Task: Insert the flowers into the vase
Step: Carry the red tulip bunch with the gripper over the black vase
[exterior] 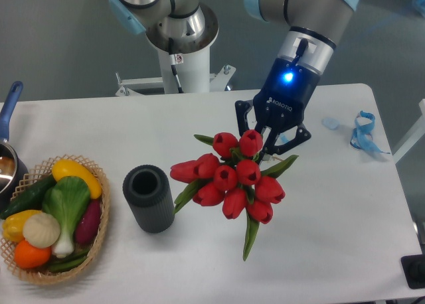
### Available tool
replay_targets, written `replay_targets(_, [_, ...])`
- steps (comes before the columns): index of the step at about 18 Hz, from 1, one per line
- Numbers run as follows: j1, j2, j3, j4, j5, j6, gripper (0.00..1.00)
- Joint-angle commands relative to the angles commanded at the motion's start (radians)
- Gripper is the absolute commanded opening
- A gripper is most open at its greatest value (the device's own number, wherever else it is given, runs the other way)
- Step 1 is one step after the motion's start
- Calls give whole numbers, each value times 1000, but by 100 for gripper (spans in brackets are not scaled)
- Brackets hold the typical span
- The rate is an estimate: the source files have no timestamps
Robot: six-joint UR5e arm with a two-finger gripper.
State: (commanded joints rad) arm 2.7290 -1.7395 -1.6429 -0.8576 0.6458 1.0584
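The flowers [232, 178], a bunch of red tulip buds with green leaves, are held up in the air over the table's centre, buds toward the camera and one long leaf hanging down in front. My gripper [267, 143] is right behind the bunch at its stem end. Its fingers close in on the stems, and the fingertips are partly hidden by the buds. The bunch looks held in the gripper. The vase [149, 198], a short dark ribbed cylinder, stands upright with its round mouth open. It is just left of the flowers, almost touching the nearest bud in this view.
A wicker basket [99, 218] of vegetables stands at the front left. A pot with a blue handle [10, 101] is at the left edge. A blue strap [364, 130] lies at the far right. The arm's base [180, 58] rises behind the table.
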Motion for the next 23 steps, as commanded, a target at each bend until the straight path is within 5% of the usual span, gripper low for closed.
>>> replay_targets(9, [-17,-17,-18,49,-67,-3,10])
replay_targets(17, [-116,-77,-17,127,-187,0,10])
replay_targets(23, [-138,-86,-100,129,-480,12,10])
